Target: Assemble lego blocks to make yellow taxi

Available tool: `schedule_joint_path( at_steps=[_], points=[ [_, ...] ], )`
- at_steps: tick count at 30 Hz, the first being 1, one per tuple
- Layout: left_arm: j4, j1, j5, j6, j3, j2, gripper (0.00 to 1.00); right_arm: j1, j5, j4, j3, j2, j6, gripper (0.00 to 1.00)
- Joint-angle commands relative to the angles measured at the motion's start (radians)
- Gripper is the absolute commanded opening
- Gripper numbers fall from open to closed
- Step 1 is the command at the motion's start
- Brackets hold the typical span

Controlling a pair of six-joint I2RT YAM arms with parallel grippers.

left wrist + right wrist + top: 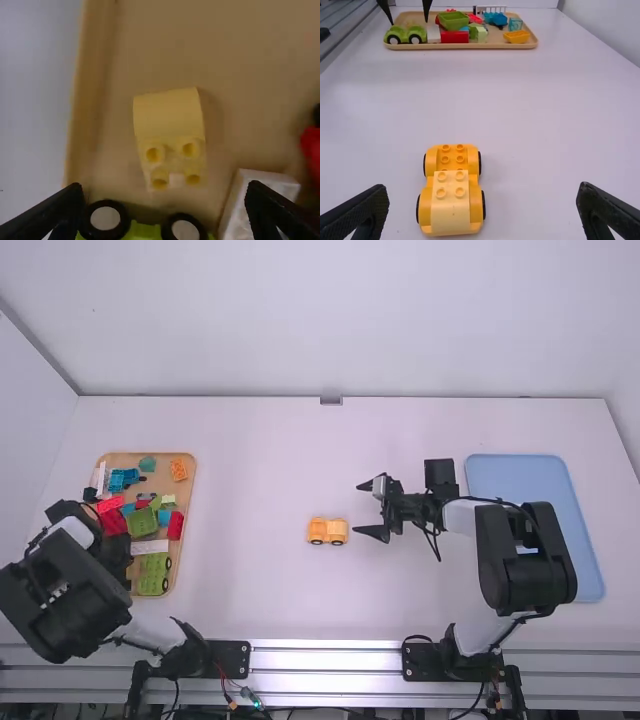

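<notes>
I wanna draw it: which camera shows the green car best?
The right wrist view: there the green car shows two whole wheels and its body. The high view shows it tiny, from above; the left wrist view, wheels and some green.

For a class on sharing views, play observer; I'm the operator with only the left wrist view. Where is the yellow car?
Observer: The car stands between the wooden tray and the blue tray.
Operator: Is anything on it?
Observer: Yes, a paler block sits on the end nearer the right gripper.
Operator: Is that gripper holding anything?
Observer: No, its fingers are wide open, with nothing gripped.
</notes>
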Motion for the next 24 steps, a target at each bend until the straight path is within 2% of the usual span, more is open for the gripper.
schedule_joint_path(
  at_steps=[1,5,10,14,24],
  points=[
    [-0.006,0.004,0.007,0.010,0.034,0.026,0.79,0.001,0.012,-0.003,-0.005,0.006,0.001,0.99],
    [0.005,0.004,0.000,0.007,0.047,0.051,0.72,0.002,0.016,-0.002,-0.005,0.006,0.015,0.99],
    [0.012,0.003,-0.046,-0.035,0.037,0.060,0.68,0.001,0.016,0.021,-0.005,0.006,0.064,0.99],
    [0.021,0.005,-0.047,-0.035,0.037,0.060,0.56,0.001,0.016,0.023,-0.005,0.006,0.058,0.99],
    [0.056,0.006,-0.069,-0.040,0.009,0.060,0.53,0.001,0.015,0.023,-0.005,0.006,0.061,0.99]
  ],
)
